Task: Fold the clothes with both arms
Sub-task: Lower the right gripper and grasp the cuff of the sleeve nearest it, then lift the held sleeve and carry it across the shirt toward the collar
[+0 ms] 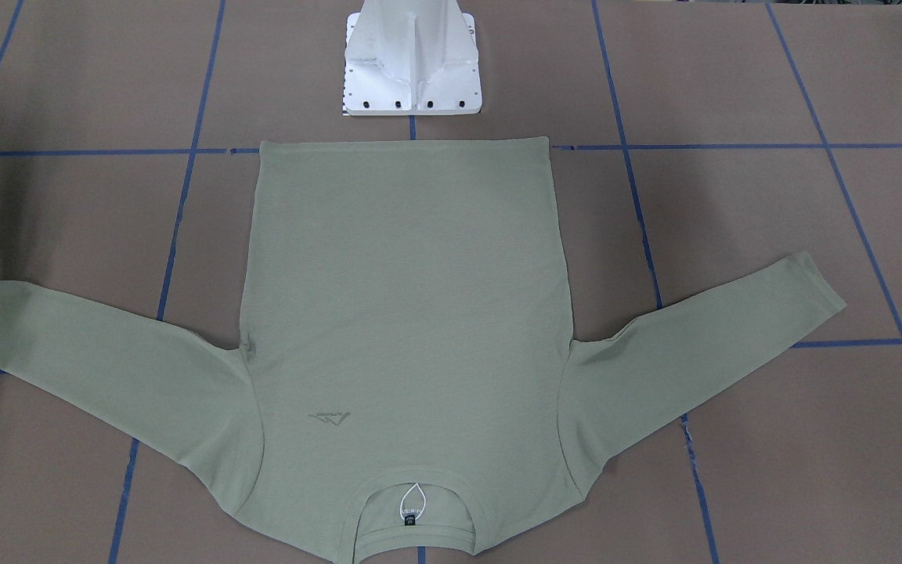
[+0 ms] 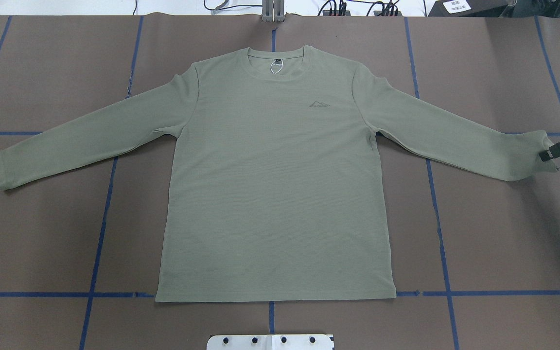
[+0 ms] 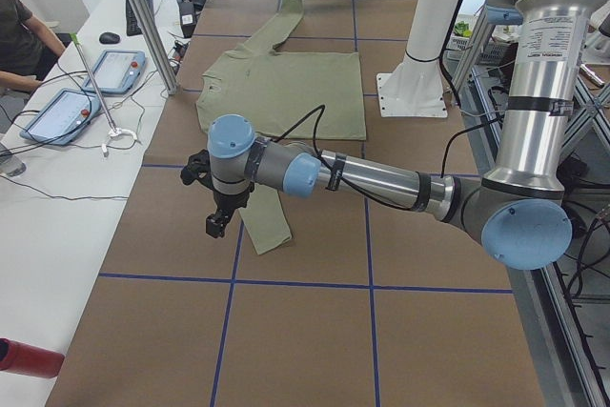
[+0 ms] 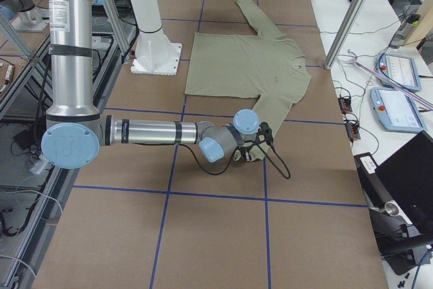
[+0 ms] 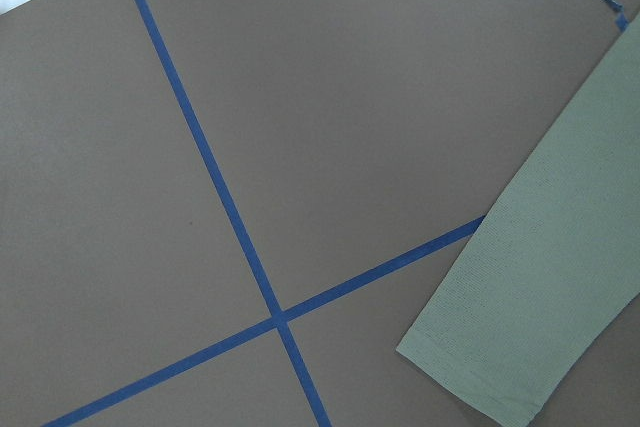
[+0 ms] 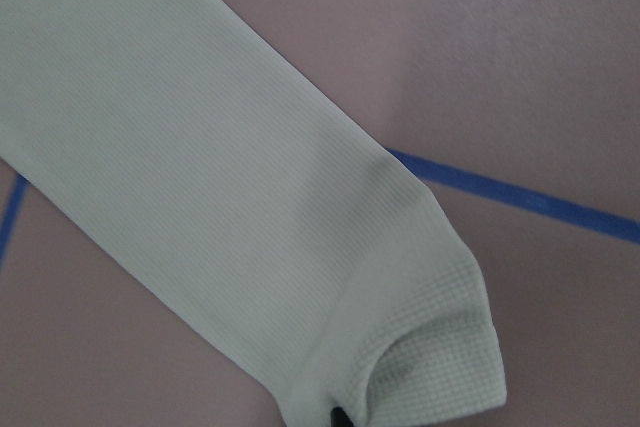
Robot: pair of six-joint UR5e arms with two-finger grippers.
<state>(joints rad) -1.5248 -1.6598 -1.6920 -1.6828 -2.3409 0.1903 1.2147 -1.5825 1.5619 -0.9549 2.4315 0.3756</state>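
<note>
The pale sage-green shirt (image 2: 275,194) lies flat and front up on the brown table, sleeves spread, collar away from the robot; it also shows in the front view (image 1: 404,313). My right gripper (image 2: 550,154) is at the right sleeve's cuff (image 6: 440,347), which is puckered around a black fingertip (image 6: 340,417); it looks shut on the cuff. My left gripper (image 3: 215,226) hovers just beside the left sleeve's cuff (image 5: 500,367). It shows only in the left side view, so I cannot tell whether it is open or shut.
The white pedestal base (image 1: 412,70) stands just behind the shirt's hem. Blue tape lines (image 2: 100,233) grid the table. An operator's side table with tablets (image 3: 67,111) runs along the far edge, with a red cylinder (image 3: 29,357) on it.
</note>
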